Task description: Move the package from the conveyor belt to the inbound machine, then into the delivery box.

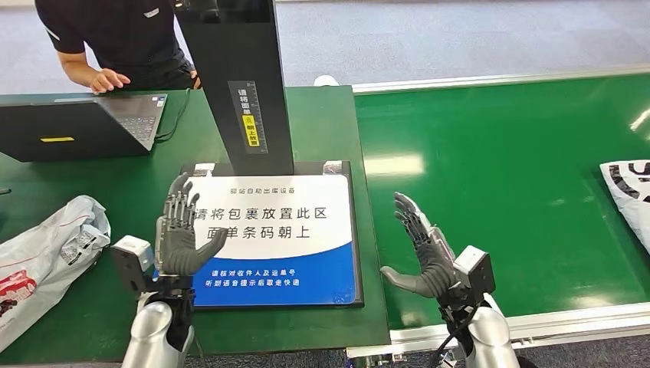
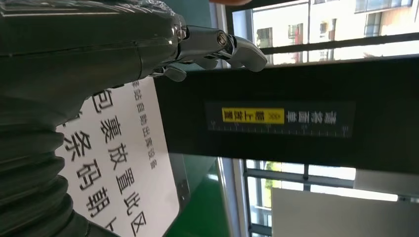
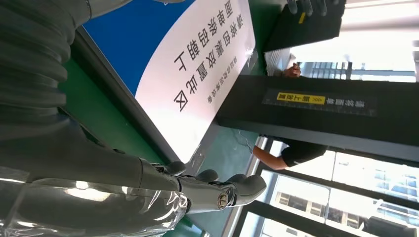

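At the far left of your head view, a white plastic bag [image 1: 46, 253] is lying on the green table [image 1: 92, 314], with red print too small to read. Behind it a black laptop [image 1: 77, 126] is sitting open, and a person's hand [image 1: 109, 79] is resting on the table edge beside it. Your left hand [image 1: 178, 230] is hovering over the scanner pad [image 1: 276, 230], fingers spread and holding nothing. The pad's white panel is reading "请将包裹放置此区 面单条码朝上" in large characters; the blue strip below is carrying smaller white lines. The black post [image 1: 241, 84] is standing at the pad's back edge and bearing a yellow label that is too small to read. Your right hand [image 1: 421, 249] is hovering over the near edge of the green conveyor belt [image 1: 498, 153], fingers apart and empty. The package [image 1: 630, 195], white with black markings, is lying on the belt at the far right, partly cut off by the frame.
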Tool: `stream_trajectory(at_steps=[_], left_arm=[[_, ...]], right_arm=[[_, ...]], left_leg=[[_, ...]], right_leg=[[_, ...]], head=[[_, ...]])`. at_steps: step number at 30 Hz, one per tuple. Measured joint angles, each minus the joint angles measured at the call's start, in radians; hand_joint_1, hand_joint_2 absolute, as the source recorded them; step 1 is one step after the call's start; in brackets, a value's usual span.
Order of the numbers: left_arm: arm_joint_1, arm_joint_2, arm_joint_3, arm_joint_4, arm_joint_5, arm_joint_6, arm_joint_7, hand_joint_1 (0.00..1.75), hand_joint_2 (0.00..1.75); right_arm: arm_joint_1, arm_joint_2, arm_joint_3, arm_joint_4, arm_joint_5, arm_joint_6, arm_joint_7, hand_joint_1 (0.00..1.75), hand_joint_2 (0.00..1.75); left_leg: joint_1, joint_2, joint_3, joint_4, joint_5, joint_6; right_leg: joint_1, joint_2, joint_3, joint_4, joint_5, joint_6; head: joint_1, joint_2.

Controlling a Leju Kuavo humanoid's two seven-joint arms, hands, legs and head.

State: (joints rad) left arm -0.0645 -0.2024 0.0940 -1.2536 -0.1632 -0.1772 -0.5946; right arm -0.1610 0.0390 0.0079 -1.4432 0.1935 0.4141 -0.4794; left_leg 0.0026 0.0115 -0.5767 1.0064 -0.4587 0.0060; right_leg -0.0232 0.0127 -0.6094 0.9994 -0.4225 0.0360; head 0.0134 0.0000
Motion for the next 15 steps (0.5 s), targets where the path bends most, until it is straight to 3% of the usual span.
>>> stream_trajectory(at_steps=[2, 6, 10, 15], left_arm=[[-0.008, -0.005, -0.045, 0.007, -0.004, 0.013, 0.013, 0.00, 1.75], [-0.009, -0.006, -0.092, 0.009, 0.016, -0.023, 0.083, 0.00, 1.75], [-0.002, -0.005, -0.112, 0.009, 0.015, -0.045, 0.100, 0.00, 1.75], [0.001, -0.006, -0.132, 0.009, -0.031, -0.002, 0.111, 0.00, 1.75]], right_arm=[[-0.010, 0.009, 0.013, 0.010, 0.018, -0.020, -0.004, 0.00, 1.75], [-0.019, 0.025, 0.027, 0.017, 0.051, -0.062, -0.018, 0.00, 0.00], [-0.014, 0.041, 0.032, 0.002, 0.063, -0.080, -0.016, 0.00, 0.00], [-0.007, 0.061, 0.033, -0.026, 0.066, -0.086, 0.012, 0.00, 0.00]], left_leg=[[0.000, 0.000, 0.000, 0.000, 0.000, 0.000], [0.000, 0.000, 0.000, 0.000, 0.000, 0.000], [0.000, 0.000, 0.000, 0.000, 0.000, 0.000], [0.000, 0.000, 0.000, 0.000, 0.000, 0.000]], right_leg=[[0.000, 0.000, 0.000, 0.000, 0.000, 0.000], [0.000, 0.000, 0.000, 0.000, 0.000, 0.000], [0.000, 0.000, 0.000, 0.000, 0.000, 0.000], [0.000, 0.000, 0.000, 0.000, 0.000, 0.000]], head=[[0.000, 0.000], [0.000, 0.000], [0.000, 0.000], [0.000, 0.000]])
